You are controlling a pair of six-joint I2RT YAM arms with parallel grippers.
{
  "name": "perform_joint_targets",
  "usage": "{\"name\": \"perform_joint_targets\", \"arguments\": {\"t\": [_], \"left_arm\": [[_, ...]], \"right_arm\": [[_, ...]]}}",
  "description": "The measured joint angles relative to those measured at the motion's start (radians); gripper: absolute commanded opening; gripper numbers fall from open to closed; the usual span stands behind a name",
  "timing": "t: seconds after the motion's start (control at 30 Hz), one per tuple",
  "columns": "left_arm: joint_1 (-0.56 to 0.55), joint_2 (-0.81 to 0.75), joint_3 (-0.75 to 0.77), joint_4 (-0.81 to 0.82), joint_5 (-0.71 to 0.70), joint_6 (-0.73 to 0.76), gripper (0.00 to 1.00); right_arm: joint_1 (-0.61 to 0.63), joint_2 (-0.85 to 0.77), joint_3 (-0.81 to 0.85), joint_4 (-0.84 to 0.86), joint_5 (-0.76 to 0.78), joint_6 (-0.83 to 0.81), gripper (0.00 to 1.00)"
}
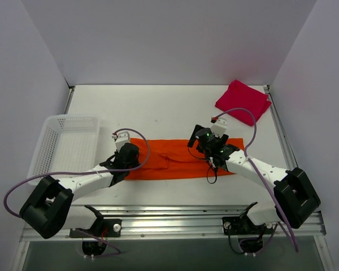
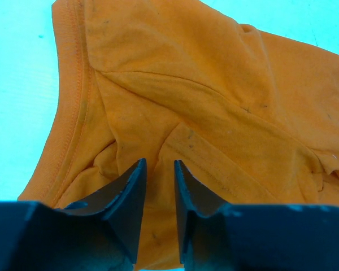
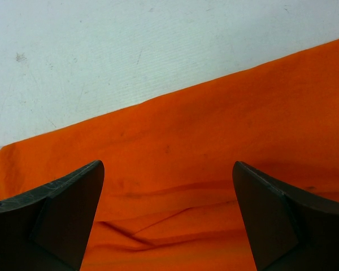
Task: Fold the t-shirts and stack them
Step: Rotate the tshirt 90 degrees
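Orange shirt (image 1: 169,164) strip: right gripper (image 3: 168,172) gapes wide, left gripper (image 2: 159,169) nearly closed, grip unclear; pinch all layers before folding.

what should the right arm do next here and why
Probably lower the right gripper and close it on the orange shirt. Its jaws stand wide open over the cloth, gripping nothing, while the left gripper is nearly closed at the other end of the folded strip. With both ends held, the arms could likely make the next fold.
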Motion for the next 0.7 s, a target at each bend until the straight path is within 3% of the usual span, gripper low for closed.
{"name": "perform_joint_targets", "arguments": {"t": [0.37, 0.43, 0.5, 0.7], "left_arm": [[0.000, 0.016, 0.000, 0.022, 0.032, 0.004, 0.19], [0.000, 0.016, 0.000, 0.022, 0.037, 0.004, 0.14], [0.000, 0.016, 0.000, 0.022, 0.042, 0.005, 0.03], [0.000, 0.005, -0.002, 0.020, 0.045, 0.009, 0.02]], "right_arm": [[0.003, 0.000, 0.000, 0.000, 0.000, 0.000, 0.92], [0.003, 0.000, 0.000, 0.000, 0.000, 0.000, 0.92], [0.003, 0.000, 0.000, 0.000, 0.000, 0.000, 0.92], [0.003, 0.000, 0.000, 0.000, 0.000, 0.000, 0.92]]}}
